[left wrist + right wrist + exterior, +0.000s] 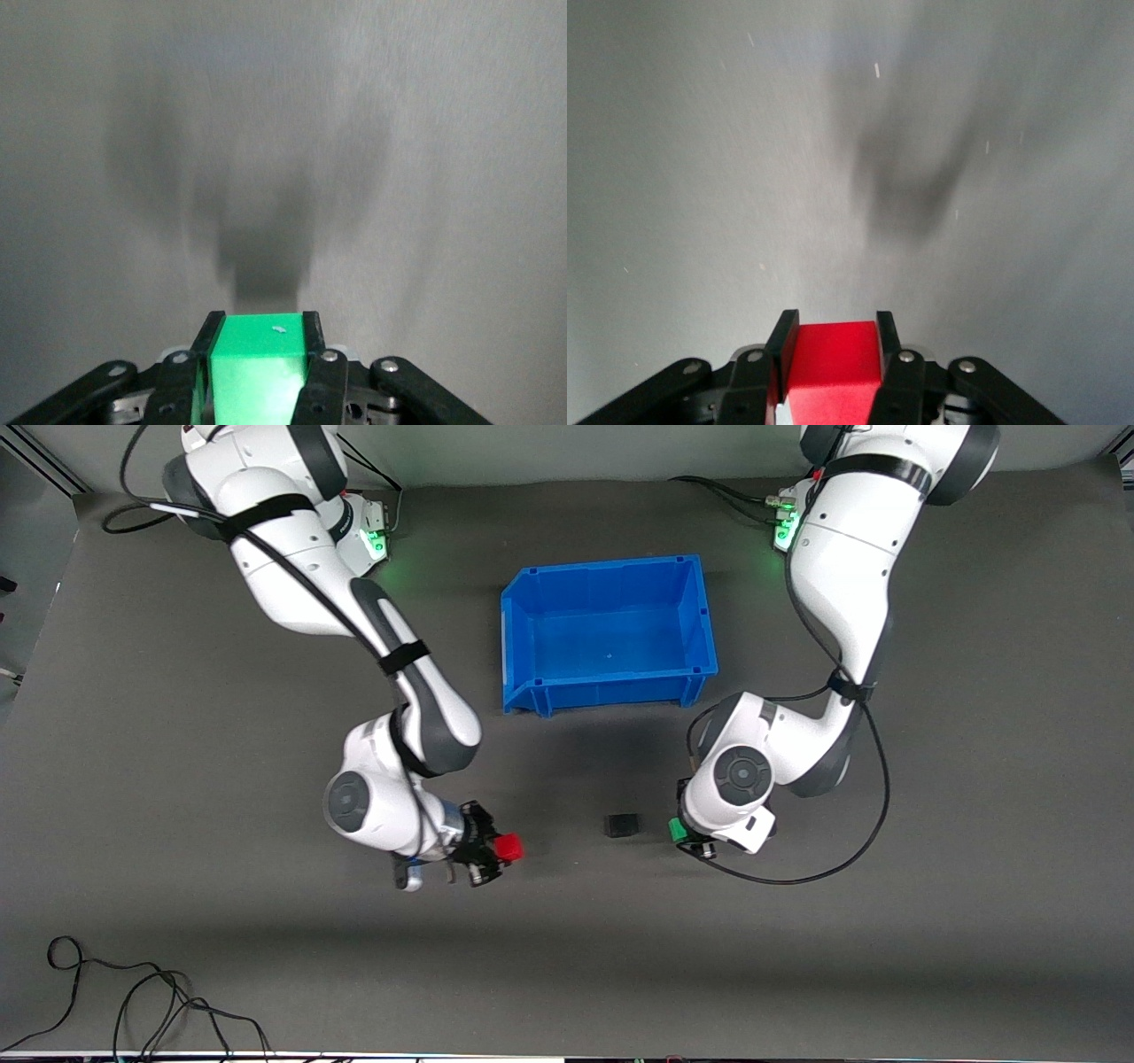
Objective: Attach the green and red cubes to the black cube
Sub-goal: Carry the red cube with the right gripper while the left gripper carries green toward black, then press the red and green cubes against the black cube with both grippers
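While the black cube point(622, 825) waits on the counter point(886, 957), left gripper point(679, 831) jaws clamp the green cube point(677, 831), right gripper point(500, 849) jaws the red cube point(508, 848), flanking it for attachment.

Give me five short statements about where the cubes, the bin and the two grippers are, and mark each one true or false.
1. The left gripper is shut on the green cube. True.
2. The right gripper holds the black cube. False: it is shut on the red cube.
3. The black cube lies in the blue bin. False: it sits on the table, nearer to the front camera than the blue bin.
4. The black cube lies between the two grippers, touched by neither. True.
5. The green cube is already joined to the black cube. False: a gap separates them.
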{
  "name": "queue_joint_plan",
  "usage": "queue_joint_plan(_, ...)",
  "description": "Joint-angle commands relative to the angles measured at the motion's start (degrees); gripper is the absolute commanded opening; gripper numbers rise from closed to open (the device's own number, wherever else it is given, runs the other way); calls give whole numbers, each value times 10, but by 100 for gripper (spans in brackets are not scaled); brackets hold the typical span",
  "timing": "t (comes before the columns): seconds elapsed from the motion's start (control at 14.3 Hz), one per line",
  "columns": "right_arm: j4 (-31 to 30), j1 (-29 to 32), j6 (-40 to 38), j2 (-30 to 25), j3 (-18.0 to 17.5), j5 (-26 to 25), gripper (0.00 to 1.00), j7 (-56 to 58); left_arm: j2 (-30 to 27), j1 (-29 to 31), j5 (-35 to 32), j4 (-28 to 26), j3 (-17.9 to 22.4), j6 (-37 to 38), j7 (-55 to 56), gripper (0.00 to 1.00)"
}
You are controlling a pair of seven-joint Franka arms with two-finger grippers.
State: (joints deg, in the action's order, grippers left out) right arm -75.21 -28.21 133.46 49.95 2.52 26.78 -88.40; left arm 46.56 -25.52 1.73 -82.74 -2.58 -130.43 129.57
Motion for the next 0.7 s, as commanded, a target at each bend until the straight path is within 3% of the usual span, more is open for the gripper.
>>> queue_joint_plan(0.0, 29, -42, 38, 36, 12, -1, 0, -73, 63, -26, 7, 79, 11, -9, 38, 0)
queue_joint_plan(0.28, 45, -75, 67, 70, 11, -76, 0, -178, 70, -48, 6, 78, 11, -9, 38, 0)
queue_joint_plan(0.63, 52, -98, 67, 77, 12, -93, 0, -225, 62, -55, -2, 78, 11, 13, 35, 0)
